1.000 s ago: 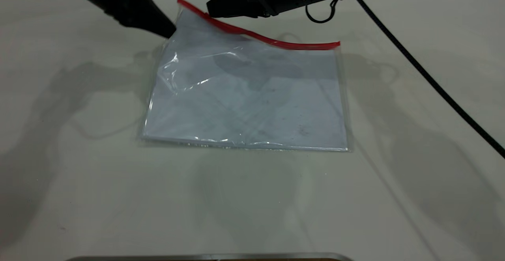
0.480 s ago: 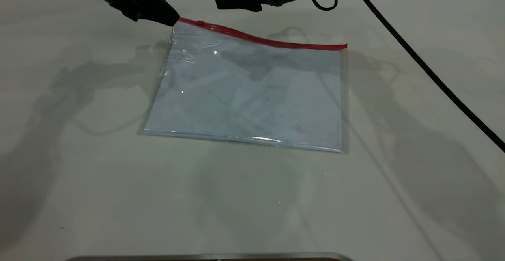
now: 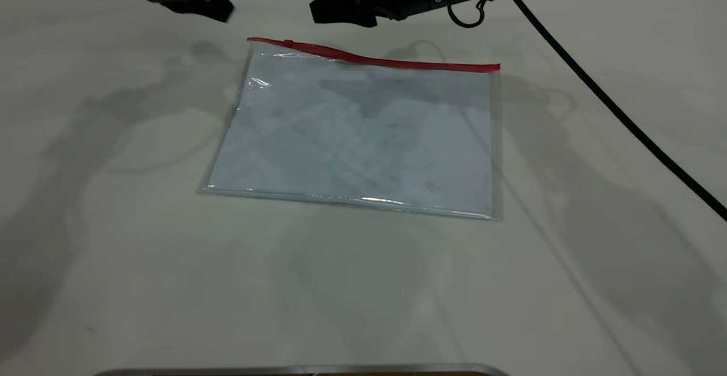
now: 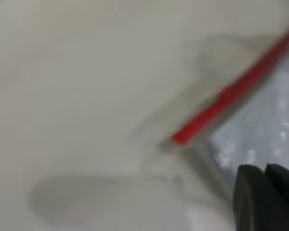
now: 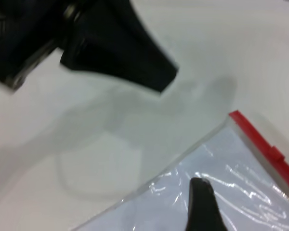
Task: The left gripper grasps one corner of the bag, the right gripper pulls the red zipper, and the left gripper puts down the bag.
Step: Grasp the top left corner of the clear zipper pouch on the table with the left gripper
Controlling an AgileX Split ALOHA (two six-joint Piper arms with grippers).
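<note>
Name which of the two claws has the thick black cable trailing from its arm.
The right claw, above the bag's red zipper. A thick cable runs from its arm across the table; the left claw has none.

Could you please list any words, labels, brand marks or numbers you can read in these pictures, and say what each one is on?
None can be read.
The bag: only a pale sheet with faint smudges, no lettering.
The red zipper: plain red, no print.
The left gripper and right gripper: plain black, no visible marking.
The table: bare of any sign.
</note>
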